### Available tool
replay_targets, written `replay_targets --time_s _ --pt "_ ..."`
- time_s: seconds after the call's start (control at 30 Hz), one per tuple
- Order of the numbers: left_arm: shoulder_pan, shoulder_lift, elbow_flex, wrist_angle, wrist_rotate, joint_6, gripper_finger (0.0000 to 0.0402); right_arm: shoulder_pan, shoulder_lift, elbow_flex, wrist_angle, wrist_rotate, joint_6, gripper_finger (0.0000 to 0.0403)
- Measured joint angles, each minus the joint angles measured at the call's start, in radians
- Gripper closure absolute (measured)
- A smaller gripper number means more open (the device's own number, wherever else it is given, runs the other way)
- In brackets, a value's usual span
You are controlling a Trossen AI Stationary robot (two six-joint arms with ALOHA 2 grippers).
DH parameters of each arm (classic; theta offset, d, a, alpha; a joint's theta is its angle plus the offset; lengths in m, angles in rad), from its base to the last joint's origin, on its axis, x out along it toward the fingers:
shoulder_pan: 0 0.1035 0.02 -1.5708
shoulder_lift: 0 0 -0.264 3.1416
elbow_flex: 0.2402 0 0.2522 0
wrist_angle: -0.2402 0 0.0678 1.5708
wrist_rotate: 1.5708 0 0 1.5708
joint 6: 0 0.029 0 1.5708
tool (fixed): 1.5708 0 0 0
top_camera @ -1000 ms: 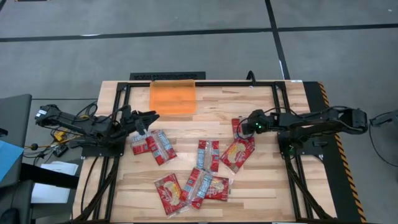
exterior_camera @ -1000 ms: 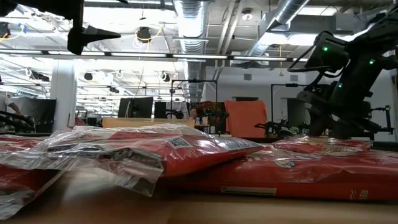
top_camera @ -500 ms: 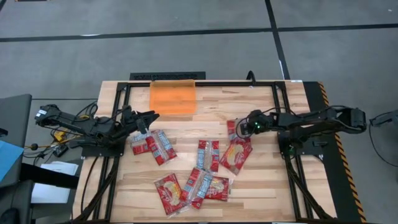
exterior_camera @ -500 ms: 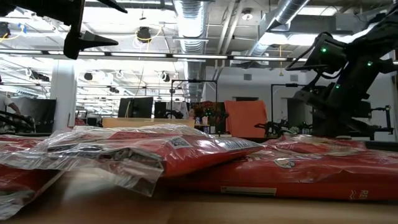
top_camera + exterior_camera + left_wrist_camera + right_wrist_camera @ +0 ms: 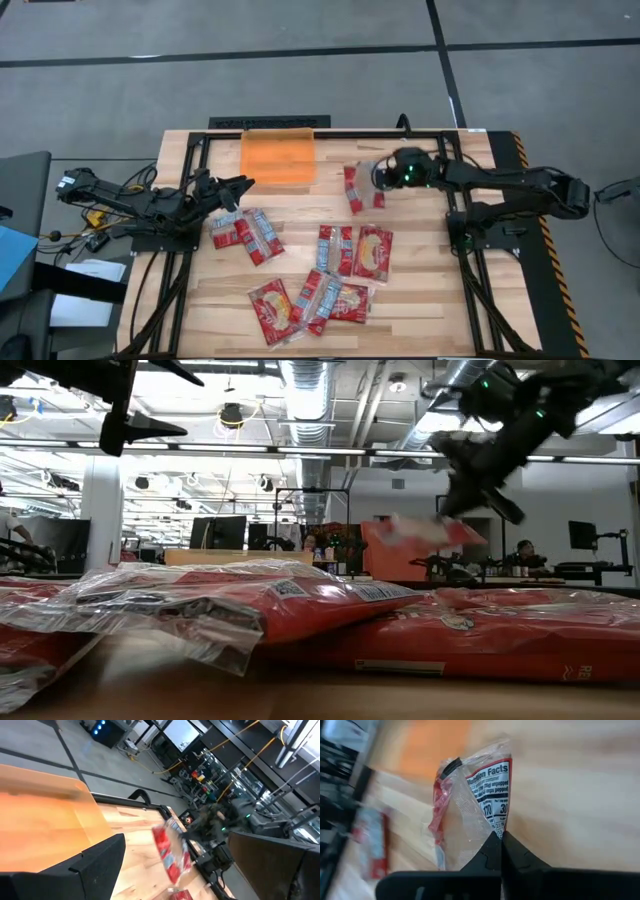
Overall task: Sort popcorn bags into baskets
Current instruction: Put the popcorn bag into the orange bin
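Right gripper [image 5: 378, 176] raised above the far half of the pale wooden slatted table [image 5: 420, 290], fingers [image 5: 496, 851] pinched together on the clear crimped edge of a small flat red popcorn packet with a silver-grey nutrition panel [image 5: 358, 188]; packet hanging clear of the boards, seen mid-air in the low view [image 5: 425, 532], between the gripper and the shallow translucent orange plastic bin [image 5: 277, 156], well short of it. Bin at the far edge of the table, left of centre, nothing visible inside.

Left gripper [image 5: 235, 187] hovering near the bin's left front corner, fingers spread apart and holding nothing (arm waiting over the table's left side).

Other red packets flat on the table: a pair just beside the left gripper [image 5: 246, 233], two side by side at mid-table [image 5: 355, 249], and an overlapping cluster at the near edge [image 5: 308, 300]
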Motion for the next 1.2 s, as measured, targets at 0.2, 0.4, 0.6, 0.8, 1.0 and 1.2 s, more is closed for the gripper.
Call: replay_targets --time_s 0.2,0.4,0.6,0.8,1.0,1.2 --pt "0.000 -0.001 0.000 0.000 -0.060 0.001 0.0060 -0.045 0.092 0.189 0.002 -0.013 -0.085 0.0394" --pt "0.000 -0.001 0.000 0.000 -0.099 0.018 0.0060 -0.056 0.308 0.418 0.044 -0.075 -0.150 0.0395" --pt "0.000 -0.016 0.000 0.002 -0.115 0.012 0.0060 -0.064 0.577 0.717 0.065 -0.113 -0.164 0.0391" --pt "0.000 -0.069 0.000 0.003 -0.191 0.046 0.0060 -0.064 0.843 1.013 0.061 -0.147 -0.143 0.0384" --pt "0.000 -0.121 0.000 0.001 -0.245 0.078 0.0060 -0.051 1.061 1.234 0.057 -0.161 -0.064 0.0388" --pt "0.000 -0.134 0.000 0.000 -0.248 0.106 0.0060 -0.034 1.211 1.370 0.056 -0.199 0.008 0.0380"
